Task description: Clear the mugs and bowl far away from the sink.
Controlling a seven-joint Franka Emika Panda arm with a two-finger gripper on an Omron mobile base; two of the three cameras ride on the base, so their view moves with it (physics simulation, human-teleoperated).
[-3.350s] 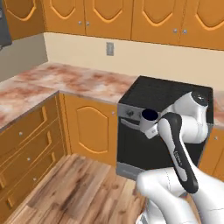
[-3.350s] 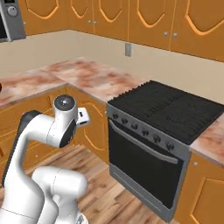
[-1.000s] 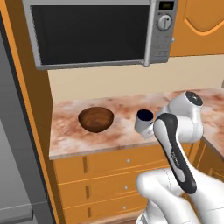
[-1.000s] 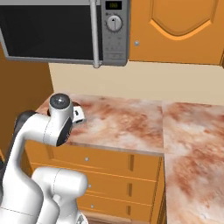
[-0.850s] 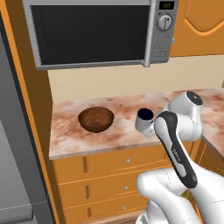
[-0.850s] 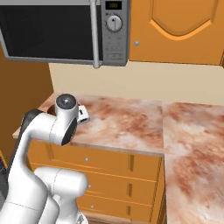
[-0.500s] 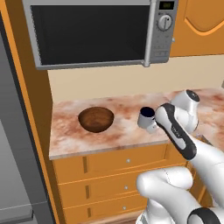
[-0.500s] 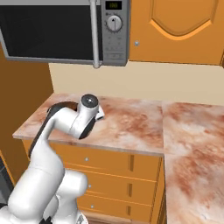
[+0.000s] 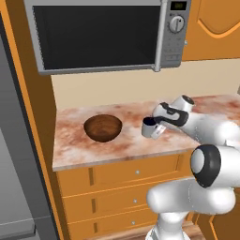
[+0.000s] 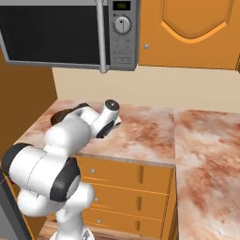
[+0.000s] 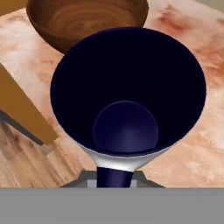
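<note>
My gripper is shut on the pale grey-white mug, holding it by its navy handle. The mug hangs tilted just over the marbled counter, and I cannot tell whether it touches. In the hand view I look straight into the mug's dark navy inside. The brown wooden bowl rests upright on the counter, a short gap to the mug's left. It also lies beyond the mug's rim in the hand view. My arm partly covers the bowl in the right base view. The black mug and the sink are out of view.
A microwave hangs low over the counter, with orange wall cabinets to its right. A tall dark panel bounds the counter on the left. The counter runs on to the right. Drawers sit below its front edge.
The base drove from the stove to this counter. In the last second the arm shifted the mug, already over the counter to the right of the bowl, a little left toward the bowl and slightly down.
</note>
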